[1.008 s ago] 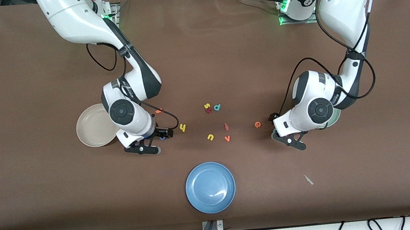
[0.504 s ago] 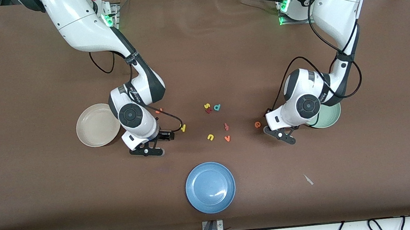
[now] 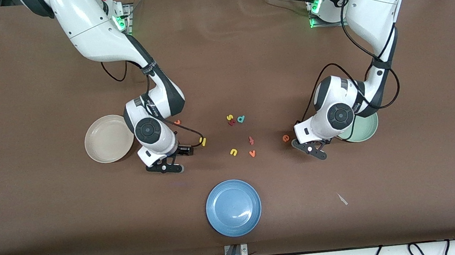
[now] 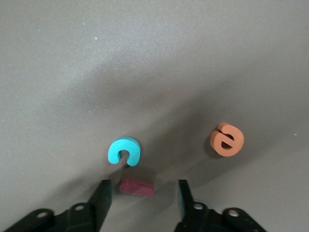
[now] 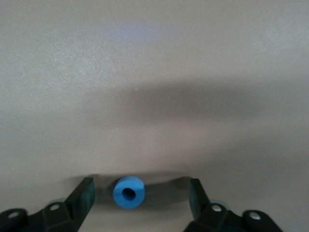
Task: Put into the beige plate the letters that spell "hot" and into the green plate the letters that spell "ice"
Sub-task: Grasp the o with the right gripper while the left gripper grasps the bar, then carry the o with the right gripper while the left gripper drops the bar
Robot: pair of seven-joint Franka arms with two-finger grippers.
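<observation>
1. Front view: the right end effector (image 3: 164, 168) is low beside the round cream-beige plate (image 3: 104, 144); the left end effector (image 3: 310, 149) is low beside the pale mint-green plate (image 3: 369, 127), near the orange foam e (image 3: 285, 138).
2. Left wrist view: its fingers (image 4: 102, 195) stand apart around the dark red foam bar i (image 4: 137, 187), beside the teal foam c (image 4: 124, 151).
3. Right wrist view: its fingers (image 5: 84, 193) stand apart around the blue foam ring o (image 5: 129, 192) on the brown surface (image 5: 154, 72).

Even overhead light; wrist views soft, shadowed.

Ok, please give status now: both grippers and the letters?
Left gripper open around red i, teal c beside. Right gripper open around blue o. Nothing blocking.
</observation>
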